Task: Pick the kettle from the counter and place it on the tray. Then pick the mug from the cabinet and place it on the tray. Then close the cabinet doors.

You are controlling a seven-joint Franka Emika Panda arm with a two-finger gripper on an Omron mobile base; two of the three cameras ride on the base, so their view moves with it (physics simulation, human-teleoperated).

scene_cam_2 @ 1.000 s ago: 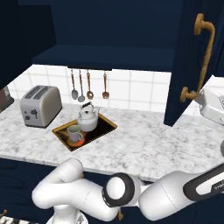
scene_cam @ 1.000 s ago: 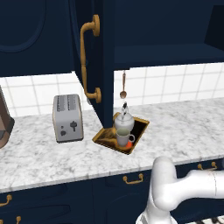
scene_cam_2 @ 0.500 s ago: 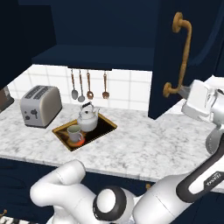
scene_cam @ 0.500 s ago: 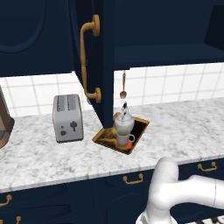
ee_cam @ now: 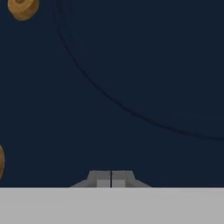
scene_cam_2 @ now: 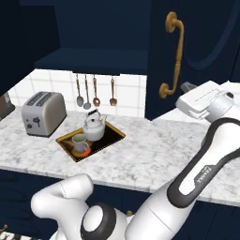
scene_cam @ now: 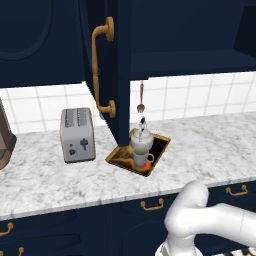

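Pushing the right cabinet door [scene_cam_2: 197, 47] with our clenched, empty hand [ee_cam: 111, 179]; kettle [scene_cam_2: 94, 127] and mug [scene_cam_2: 80, 143] sit on the tray [scene_cam_2: 115, 136], far left. We risk sliding off the panel.
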